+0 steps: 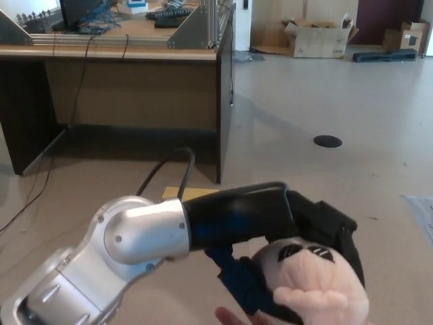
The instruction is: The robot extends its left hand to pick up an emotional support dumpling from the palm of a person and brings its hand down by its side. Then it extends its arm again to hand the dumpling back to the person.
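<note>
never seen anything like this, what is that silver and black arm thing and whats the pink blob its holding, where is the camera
The camera sits on a humanoid robot's head and looks down, so you see the scene roughly as the robot does. The silver and black limb coming in from the left is the robot's own left arm, ending in a black left hand with thick fingers. That hand is closed around a soft pale pink plush dumpling with a small dark face. At the bottom edge, a person's fingertips peek out just below it. Behind are a wooden desk, a yellow sheet of paper on the floor, and cardboard boxes far back. The robot's right hand is not visible.
</note>
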Available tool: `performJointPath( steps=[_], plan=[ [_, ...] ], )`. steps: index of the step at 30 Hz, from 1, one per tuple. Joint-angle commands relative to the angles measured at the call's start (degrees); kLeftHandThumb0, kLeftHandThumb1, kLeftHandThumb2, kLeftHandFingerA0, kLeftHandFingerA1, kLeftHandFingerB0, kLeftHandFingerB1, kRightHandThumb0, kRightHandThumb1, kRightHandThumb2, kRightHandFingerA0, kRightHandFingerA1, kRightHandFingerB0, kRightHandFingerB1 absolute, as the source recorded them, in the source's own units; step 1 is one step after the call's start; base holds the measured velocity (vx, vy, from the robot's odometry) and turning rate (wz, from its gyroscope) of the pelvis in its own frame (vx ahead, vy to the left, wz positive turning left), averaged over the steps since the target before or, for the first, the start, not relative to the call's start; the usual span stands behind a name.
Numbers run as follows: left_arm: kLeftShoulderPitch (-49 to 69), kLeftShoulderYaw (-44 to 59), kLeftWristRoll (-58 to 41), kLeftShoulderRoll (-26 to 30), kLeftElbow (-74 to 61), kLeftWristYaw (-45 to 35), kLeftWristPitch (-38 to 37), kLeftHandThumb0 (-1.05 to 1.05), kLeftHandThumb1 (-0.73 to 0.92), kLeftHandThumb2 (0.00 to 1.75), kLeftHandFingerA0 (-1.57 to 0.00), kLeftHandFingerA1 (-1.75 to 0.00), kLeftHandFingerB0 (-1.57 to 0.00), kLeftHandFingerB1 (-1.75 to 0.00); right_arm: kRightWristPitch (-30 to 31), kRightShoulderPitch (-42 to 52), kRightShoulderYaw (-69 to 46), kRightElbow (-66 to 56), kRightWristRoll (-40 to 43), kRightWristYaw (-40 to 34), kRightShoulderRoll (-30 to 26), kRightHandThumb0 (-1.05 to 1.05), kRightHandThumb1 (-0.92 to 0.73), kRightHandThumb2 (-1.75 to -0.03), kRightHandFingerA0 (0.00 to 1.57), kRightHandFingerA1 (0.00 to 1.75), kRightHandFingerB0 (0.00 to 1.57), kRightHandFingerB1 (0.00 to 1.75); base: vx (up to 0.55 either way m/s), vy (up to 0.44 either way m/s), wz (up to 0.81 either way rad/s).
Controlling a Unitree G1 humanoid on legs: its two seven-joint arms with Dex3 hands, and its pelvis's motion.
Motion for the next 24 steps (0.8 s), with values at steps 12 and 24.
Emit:
performJointPath(
  steps=[12, 24],
  plan=[
    [2.96, -0.69, 7.49, -0.34, 1.58, -2.02, -4.42, -0.37, 0.27, 0.89, 0.0, -0.48, 0.0, -0.49, -0.85, -1.74, -1.0, 1.31, 1.94, 3.4, -1.52, -0.57, -0.48, -0.81, 0.56, 0.56, 0.38, 0.47, 0.0, 0.0, 0.0],
    [1.81, 2.96, 4.83, 0.14, 1.4, -5.44, -1.54, -0.73, 0.39, 0.85, 0.0, -0.1, 0.0, -0.06, 1.74, -2.38, -0.58, 0.23, 1.34, 2.12, -1.42, -0.45, -0.58, -0.58, 0.7, 0.48, 0.46, 0.35, 0.0, 0.0, 0.0]
  ],
)
